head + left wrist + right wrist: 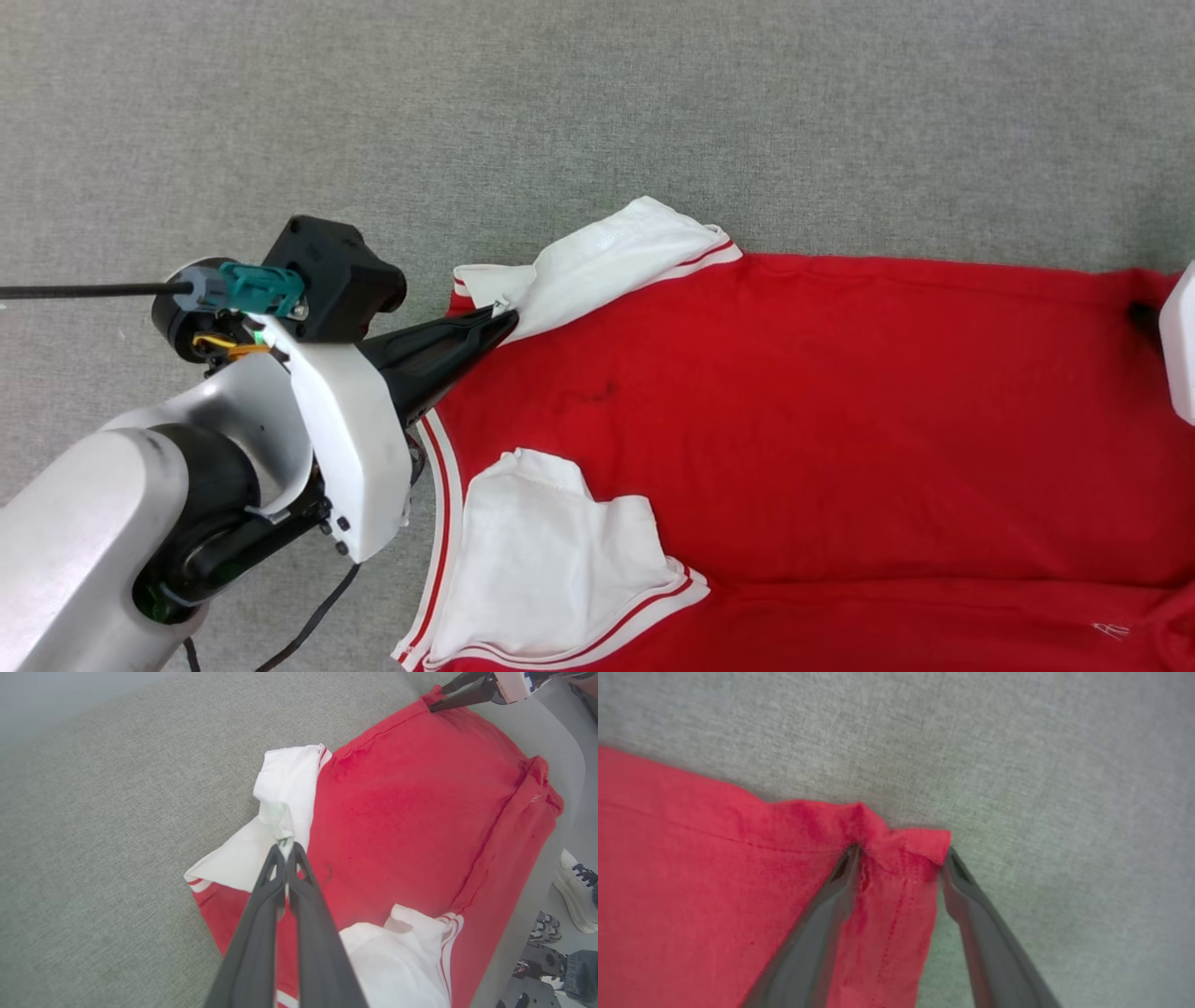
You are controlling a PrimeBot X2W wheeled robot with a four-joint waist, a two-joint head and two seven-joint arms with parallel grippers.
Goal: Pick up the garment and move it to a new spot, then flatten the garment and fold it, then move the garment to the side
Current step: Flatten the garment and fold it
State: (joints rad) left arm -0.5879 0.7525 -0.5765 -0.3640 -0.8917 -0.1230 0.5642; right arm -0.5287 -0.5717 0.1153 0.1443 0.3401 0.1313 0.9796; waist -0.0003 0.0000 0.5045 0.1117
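Soft matt cloth garment (840,420) on a coarse, matt grey woven surface (560,112)

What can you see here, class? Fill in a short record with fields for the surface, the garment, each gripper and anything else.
surface: grey fabric, flat
garment: red, white sleeves, lying spread out on the surface, sleeves rumpled
left gripper: shut on one white sleeve
right gripper: open, fingers either side of a red hem corner
other: a white shoe beyond the surface's edge
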